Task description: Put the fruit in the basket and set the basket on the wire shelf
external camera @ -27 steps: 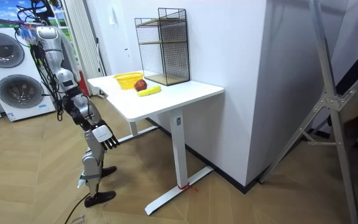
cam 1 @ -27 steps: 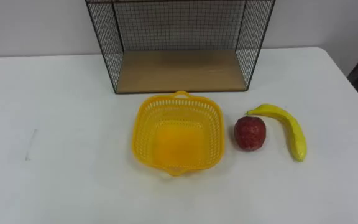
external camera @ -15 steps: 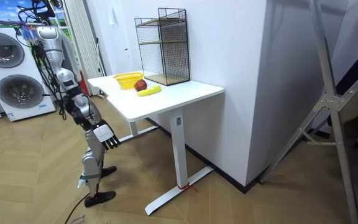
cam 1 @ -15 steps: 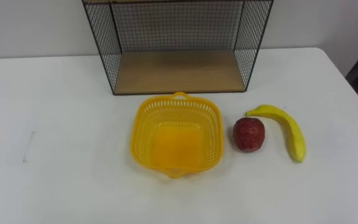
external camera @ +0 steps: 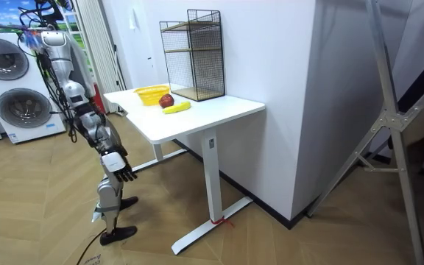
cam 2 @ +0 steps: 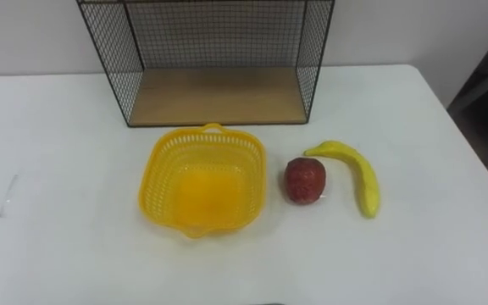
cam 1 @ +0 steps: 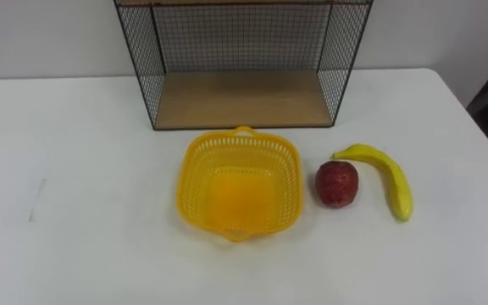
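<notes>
right hand [external camera: 121,169] hangs empty, fingers relaxed; basket [cam 1: 238,182], apple [cam 1: 337,183], banana [cam 1: 392,172] on table [cam 1: 83,169]

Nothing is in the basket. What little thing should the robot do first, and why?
Probably raise the right hand, which hangs low at its side, toward the apple. The yellow basket is empty and both fruits lie on the white table. The apple sits just right of the basket, nearer than the banana, so it looks like the shortest first pick.
</notes>
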Robot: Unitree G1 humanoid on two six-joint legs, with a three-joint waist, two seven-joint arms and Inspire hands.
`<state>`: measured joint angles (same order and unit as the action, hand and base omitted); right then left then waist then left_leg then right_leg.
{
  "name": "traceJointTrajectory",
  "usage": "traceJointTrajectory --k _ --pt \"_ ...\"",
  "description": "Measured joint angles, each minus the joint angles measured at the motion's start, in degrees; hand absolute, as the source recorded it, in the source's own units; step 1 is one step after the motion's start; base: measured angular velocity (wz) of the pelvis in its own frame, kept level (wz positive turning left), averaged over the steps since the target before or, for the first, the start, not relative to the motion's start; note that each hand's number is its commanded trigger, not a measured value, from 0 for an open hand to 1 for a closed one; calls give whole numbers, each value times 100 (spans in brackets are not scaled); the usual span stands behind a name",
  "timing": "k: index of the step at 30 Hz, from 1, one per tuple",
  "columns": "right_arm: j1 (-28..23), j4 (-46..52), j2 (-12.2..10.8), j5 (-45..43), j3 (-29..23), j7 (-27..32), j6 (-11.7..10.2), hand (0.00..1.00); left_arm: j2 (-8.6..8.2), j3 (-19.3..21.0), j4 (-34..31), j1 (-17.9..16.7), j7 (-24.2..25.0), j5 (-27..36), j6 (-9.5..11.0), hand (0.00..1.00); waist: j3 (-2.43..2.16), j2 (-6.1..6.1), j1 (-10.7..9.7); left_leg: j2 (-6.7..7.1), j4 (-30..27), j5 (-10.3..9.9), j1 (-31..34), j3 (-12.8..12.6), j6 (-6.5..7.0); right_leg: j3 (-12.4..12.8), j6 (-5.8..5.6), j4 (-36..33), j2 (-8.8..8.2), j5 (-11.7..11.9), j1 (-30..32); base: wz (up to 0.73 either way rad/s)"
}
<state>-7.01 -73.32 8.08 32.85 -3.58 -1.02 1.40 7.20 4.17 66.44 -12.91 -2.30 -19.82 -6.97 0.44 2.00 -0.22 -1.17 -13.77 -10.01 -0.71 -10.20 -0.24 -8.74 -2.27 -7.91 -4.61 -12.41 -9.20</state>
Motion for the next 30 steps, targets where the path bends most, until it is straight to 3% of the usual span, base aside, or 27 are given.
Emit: traceJointTrajectory --k 4,12,17,19,21,25,30 --pt "-15 9 17 1333 -915 304 -11 0 0 280 -11 -138 -132 14 124 0 2 -22 -227 -2 19 1 -47 -27 0 47 0 -22 2 0 -9 -4" --pt "-120 441 14 3596 -2191 1137 -55 0 21 523 -122 -217 -407 345 258 0 -13 -48 -556 -6 11 -14 -104 -90 8 85 -6 -87 -11 -7 3 -5" --pt "-116 1580 15 4030 -3176 2153 -279 0 54 925 -182 -259 -556 399 321 0 -40 -42 -735 3 21 -12 -118 -98 11 134 -27 -120 -18 -29 23 -5" --pt "-92 2154 45 3824 -3367 2686 -582 0 108 933 -292 -319 -664 391 367 0 -54 -20 -764 4 20 -13 -112 -87 11 157 -27 -118 -11 -30 34 0" --pt "-112 2681 44 3473 -3414 3214 -728 0 110 933 -397 -319 -727 392 389 0 -61 -11 -747 4 31 -11 -73 -94 12 173 -24 -167 -10 -31 112 0" --pt "-146 4499 53 1828 -3392 4557 -882 0 123 934 -416 -335 -738 338 410 0 -60 -5 -730 23 48 -1 17 -125 27 205 -29 -269 -24 -41 245 -3" --pt "-103 5729 113 -10 -3085 5453 -1160 0 134 831 -441 -310 -763 291 551 0 -54 38 -622 23 55 -1 69 -139 27 231 -29 -273 -23 -41 312 -1"
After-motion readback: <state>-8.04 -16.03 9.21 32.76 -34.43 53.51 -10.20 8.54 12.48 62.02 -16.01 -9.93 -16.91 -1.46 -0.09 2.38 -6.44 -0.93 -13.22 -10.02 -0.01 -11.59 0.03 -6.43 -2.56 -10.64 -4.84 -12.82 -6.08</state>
